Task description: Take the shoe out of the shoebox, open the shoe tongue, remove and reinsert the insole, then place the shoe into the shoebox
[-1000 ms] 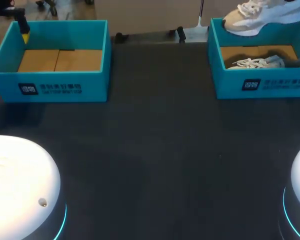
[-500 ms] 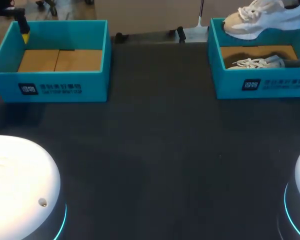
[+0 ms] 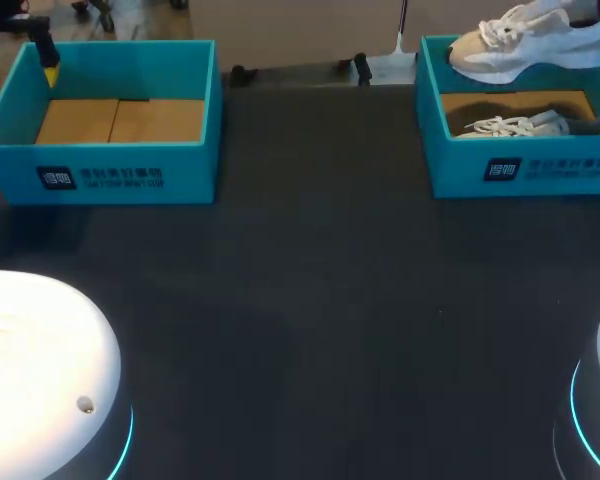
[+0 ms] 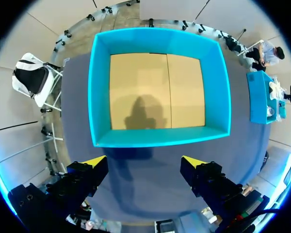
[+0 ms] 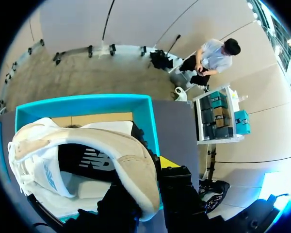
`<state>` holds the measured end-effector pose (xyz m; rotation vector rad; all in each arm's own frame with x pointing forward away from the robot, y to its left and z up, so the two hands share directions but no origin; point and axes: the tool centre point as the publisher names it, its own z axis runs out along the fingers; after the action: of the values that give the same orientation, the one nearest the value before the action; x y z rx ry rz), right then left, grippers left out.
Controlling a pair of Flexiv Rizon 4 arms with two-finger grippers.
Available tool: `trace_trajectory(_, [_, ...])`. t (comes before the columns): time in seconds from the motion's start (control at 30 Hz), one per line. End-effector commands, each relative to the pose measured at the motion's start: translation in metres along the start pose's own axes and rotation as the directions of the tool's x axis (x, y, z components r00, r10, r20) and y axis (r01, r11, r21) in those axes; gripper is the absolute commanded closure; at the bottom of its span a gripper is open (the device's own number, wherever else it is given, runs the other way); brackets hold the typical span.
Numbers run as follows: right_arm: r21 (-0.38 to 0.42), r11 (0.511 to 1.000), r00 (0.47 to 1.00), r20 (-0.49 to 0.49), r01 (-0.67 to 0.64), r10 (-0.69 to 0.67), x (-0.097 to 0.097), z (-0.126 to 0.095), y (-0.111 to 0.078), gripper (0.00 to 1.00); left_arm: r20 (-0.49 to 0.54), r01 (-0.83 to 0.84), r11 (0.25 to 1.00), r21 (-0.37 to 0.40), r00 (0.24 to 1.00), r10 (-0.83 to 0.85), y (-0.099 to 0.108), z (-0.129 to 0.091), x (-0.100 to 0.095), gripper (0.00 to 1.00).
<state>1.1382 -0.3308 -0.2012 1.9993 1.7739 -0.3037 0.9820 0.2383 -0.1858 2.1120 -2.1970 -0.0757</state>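
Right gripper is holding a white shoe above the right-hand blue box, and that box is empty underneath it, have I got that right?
Not quite. The right gripper does hold the white shoe above the right-hand blue box, but that box is not empty: a second shoe lies inside it, as the head view shows.

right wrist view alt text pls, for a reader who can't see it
The right gripper is shut on a white and beige shoe, holding it above an open teal shoebox that sits on a dark table.
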Motion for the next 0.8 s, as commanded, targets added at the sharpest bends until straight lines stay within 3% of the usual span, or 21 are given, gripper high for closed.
trace_trajectory(0.03, [0.012,1.000,1.000,0.007,-0.021,0.021,0.003,0.003,0.001,1.00,0.003,0.000,1.000,0.000,1.000,0.000,0.001,-0.001,0.000,0.00])
trace_trajectory(0.3, [0.001,0.998,0.998,0.006,-0.057,0.057,0.007,0.011,-0.007,1.00,0.003,0.000,1.000,0.000,1.000,0.000,0.001,-0.001,0.000,0.00])
trace_trajectory(0.6, [0.052,0.995,0.996,-0.020,-0.081,0.082,0.014,0.030,-0.021,1.00,0.003,0.000,1.000,0.000,1.000,0.000,0.001,-0.001,0.000,0.00])
trace_trajectory(0.8, [0.046,0.996,0.997,0.000,-0.073,0.073,0.021,0.034,-0.016,1.00,0.003,0.000,1.000,0.000,1.000,0.000,0.001,-0.001,0.000,0.00])
